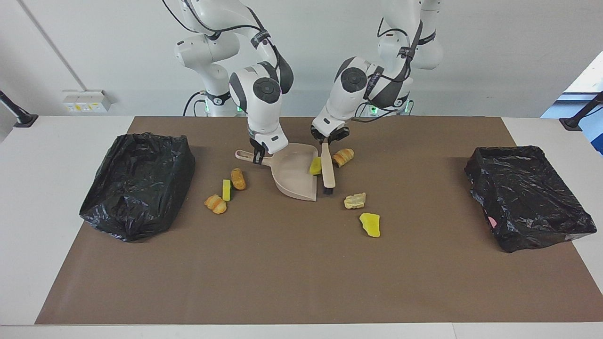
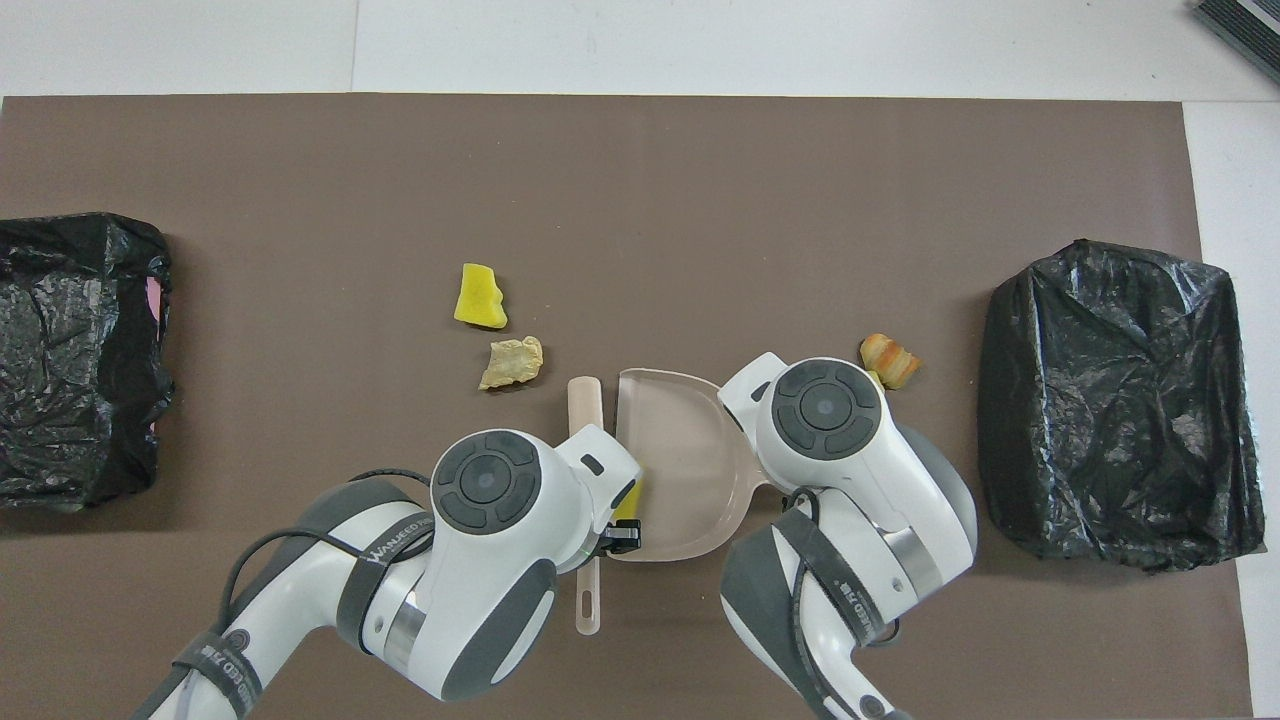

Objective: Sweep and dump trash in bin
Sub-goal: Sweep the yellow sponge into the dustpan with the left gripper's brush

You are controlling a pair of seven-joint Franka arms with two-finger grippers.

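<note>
I see two black-bagged bins (image 1: 136,186) (image 1: 525,195) at the table ends. My right gripper (image 1: 258,153) clamps the beige dustpan (image 1: 294,174) handle; my left gripper (image 1: 330,136) grips the brush (image 1: 327,172), pressing a yellow sponge (image 1: 314,165) against the pan's mouth. Remaining trash (image 1: 354,201) lies scattered on both sides of the pan.

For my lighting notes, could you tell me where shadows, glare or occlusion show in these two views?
Facing view: soft, even light, short shadows beside the dustpan and brush; sheen on the black bin bags. Overhead view: arm housings hide both grippers.
</note>
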